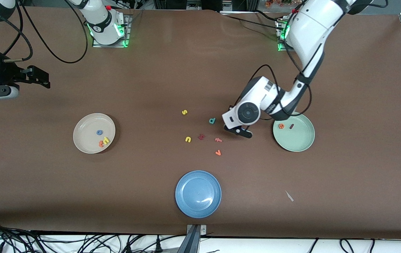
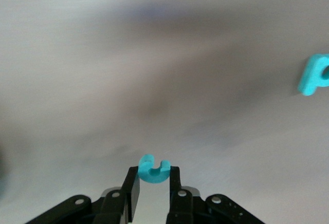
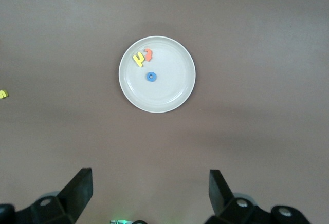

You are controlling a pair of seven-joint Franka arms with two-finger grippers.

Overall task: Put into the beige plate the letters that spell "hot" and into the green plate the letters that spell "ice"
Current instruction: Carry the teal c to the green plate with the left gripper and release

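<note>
My left gripper [image 1: 244, 133] is shut on the teal "c" [image 2: 153, 168], pinched between both fingers, low over the table between the teal "d" [image 1: 212, 121] and the green plate [image 1: 299, 140]. The front view hides the "c". In the green plate lie the orange "e" [image 1: 281, 125] and the dark red "i" [image 1: 291, 126]. The beige plate [image 1: 87, 130] holds the blue "o" [image 1: 99, 132], yellow "h" [image 1: 106, 140] and orange "t" [image 1: 101, 143]. My right gripper [image 3: 150, 183] waits open and empty, up near the right arm's end of the table, looking down on that plate [image 3: 169, 93].
Loose letters lie mid-table: a yellow "s" [image 1: 184, 112], a yellow "n" [image 1: 188, 139], a chunky dark red letter [image 1: 201, 136], a pinkish "f" [image 1: 218, 140] and an orange "v" [image 1: 218, 152]. A blue plate [image 1: 198, 194] sits nearest the front camera. A small pale scrap [image 1: 289, 196] lies beside it.
</note>
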